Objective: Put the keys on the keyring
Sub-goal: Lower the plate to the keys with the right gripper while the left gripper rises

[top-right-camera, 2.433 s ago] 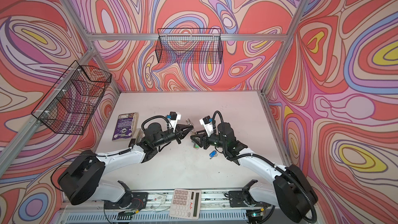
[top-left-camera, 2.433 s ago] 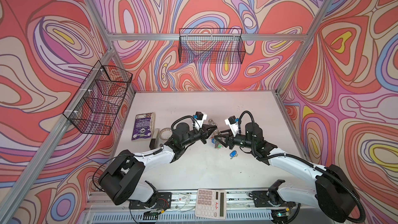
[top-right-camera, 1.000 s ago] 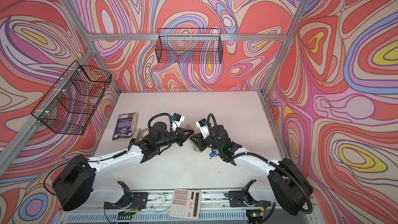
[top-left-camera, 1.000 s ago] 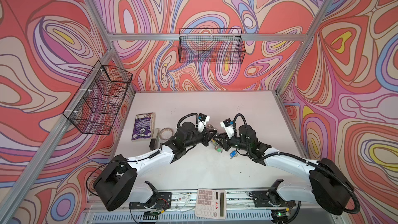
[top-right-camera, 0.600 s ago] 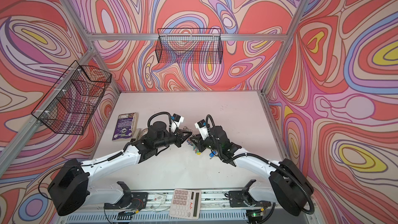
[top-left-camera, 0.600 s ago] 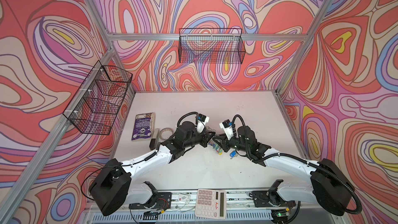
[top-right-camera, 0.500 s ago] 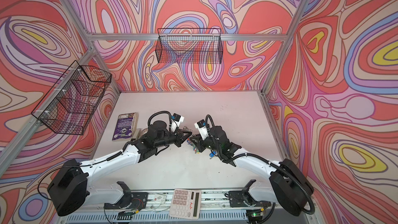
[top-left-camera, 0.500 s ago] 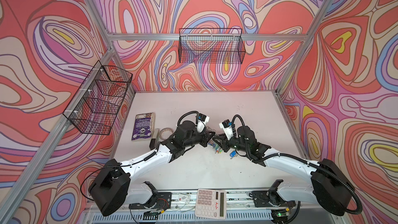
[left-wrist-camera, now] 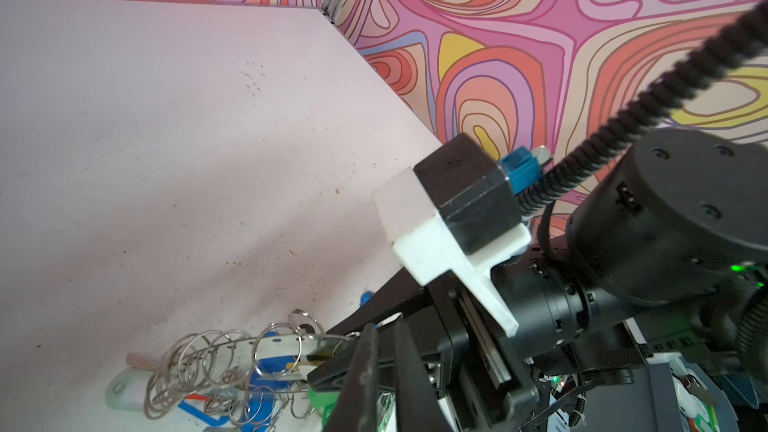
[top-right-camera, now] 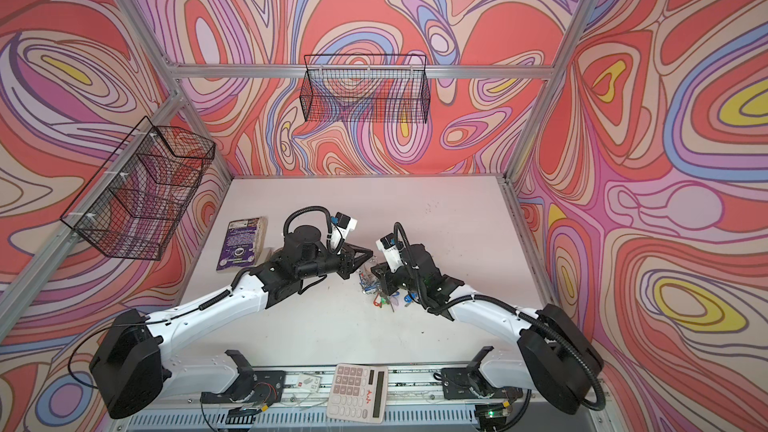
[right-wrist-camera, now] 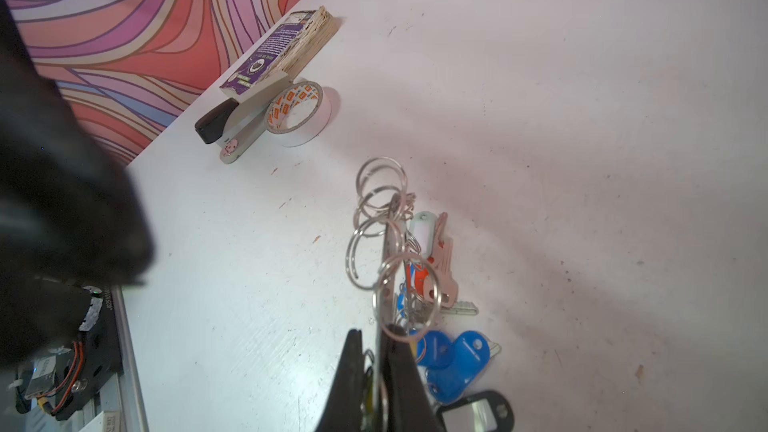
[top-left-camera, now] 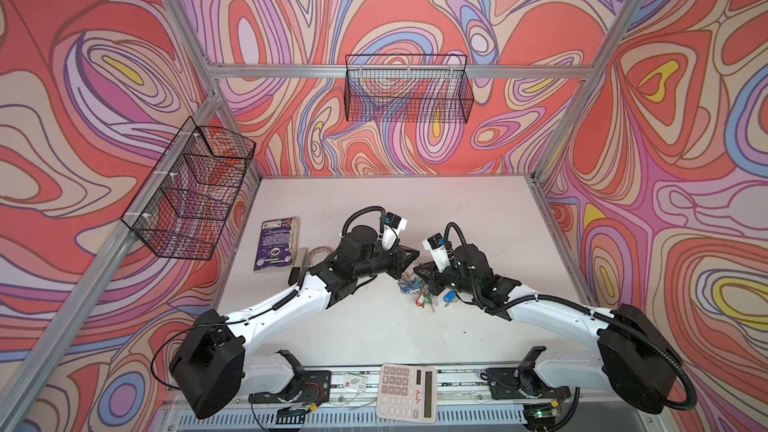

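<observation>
Keyring [right-wrist-camera: 387, 268] on edge btw R fingers [right-wrist-camera: 351, 371]

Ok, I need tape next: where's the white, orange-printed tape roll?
The white tape roll lies on the left of the table in a top view, against a grey-and-black stapler beside the purple book.

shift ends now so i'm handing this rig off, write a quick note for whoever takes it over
Right gripper: shut on the keyring, holding it on edge.
Left gripper: right beside the ring, jaws close together; cannot tell whether it holds anything.
Keys: heaped on the table under the ring, with blue, red, white and black tags.
Done: ring gripped; several of its small rings hang empty.
Left: hook on the keys; which are already attached is unclear.
</observation>
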Controlling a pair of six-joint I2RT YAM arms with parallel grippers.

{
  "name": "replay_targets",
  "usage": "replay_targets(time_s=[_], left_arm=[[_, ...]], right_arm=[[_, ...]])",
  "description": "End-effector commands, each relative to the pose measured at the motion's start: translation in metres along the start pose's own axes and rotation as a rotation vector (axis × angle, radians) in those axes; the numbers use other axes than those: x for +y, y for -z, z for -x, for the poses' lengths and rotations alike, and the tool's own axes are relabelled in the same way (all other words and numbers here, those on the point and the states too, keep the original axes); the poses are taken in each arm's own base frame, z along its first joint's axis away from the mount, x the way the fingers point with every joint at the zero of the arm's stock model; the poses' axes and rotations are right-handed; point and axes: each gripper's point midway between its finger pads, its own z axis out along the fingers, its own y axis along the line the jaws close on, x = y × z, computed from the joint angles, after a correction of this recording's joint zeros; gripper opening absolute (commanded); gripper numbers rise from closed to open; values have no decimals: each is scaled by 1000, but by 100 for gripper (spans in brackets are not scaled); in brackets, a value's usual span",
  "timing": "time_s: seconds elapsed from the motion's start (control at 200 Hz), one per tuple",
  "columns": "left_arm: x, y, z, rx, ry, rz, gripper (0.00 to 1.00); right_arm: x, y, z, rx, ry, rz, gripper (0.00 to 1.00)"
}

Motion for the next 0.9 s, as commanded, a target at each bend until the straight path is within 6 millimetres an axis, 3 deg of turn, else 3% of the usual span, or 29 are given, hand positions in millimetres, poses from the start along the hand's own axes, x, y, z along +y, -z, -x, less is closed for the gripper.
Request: replay_targets(time_s=[0.0, 0.23, 0.491, 0.896], left_arm=[[5, 9, 10, -11, 28, 18, 15], [-2, 19, 8, 126, 120, 3, 29], [-8, 11, -28, 455, 479, 35, 31], [17, -13, -36, 467, 643, 154, 35]], right_arm=[[8, 4, 16, -52, 36, 21, 0], [7, 6, 15, -61, 56, 17, 0], [6, 2, 16, -62, 88, -1, 0], [12, -2, 19, -65, 113, 5, 0]])
